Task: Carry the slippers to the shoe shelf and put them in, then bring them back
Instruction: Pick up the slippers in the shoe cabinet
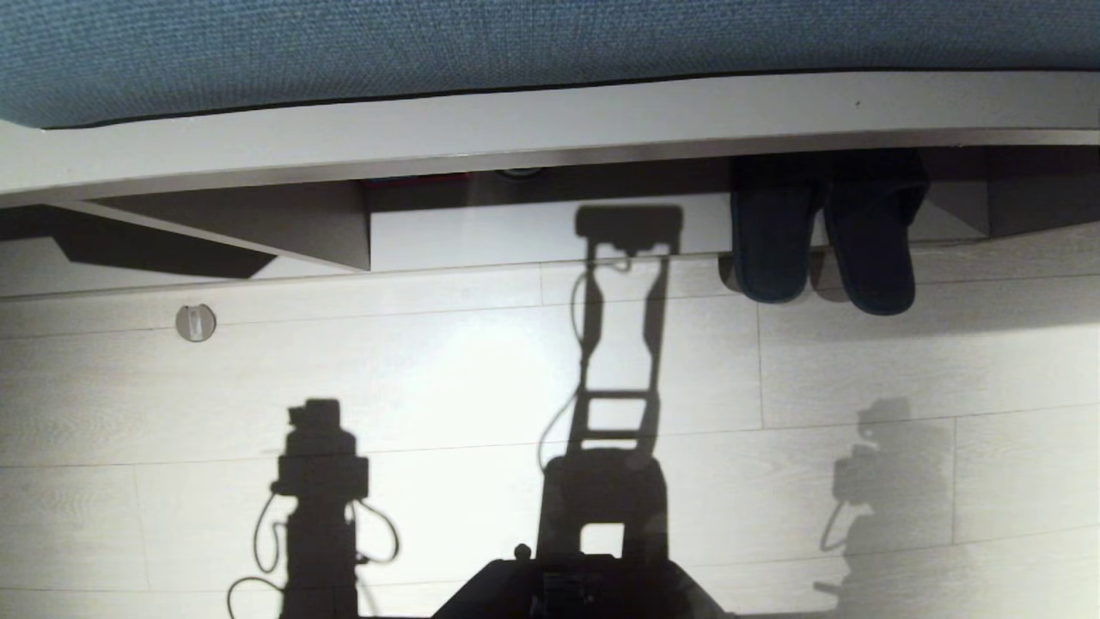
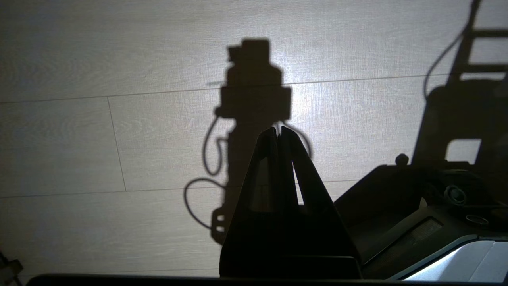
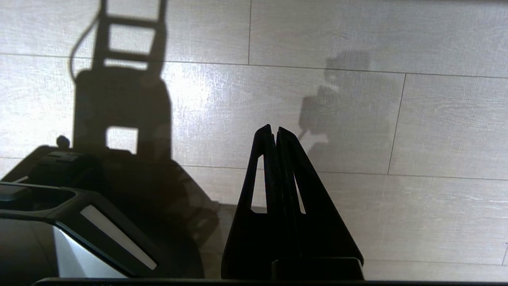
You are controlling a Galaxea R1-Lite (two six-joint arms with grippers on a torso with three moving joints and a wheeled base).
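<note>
The right gripper [image 3: 274,131] has its fingers clenched on nothing, hanging over the pale wood-plank floor [image 1: 430,378]; the left gripper [image 2: 279,133] is clenched and empty too, likewise above the floor. The 2 dark navy backless fabric slippers [image 1: 821,249] sit side by side in the low pale-wood shoe shelf [image 1: 533,228] under the blue cushion [image 1: 344,52], heels jutting out over the floor. Putting-in looks done.
</note>
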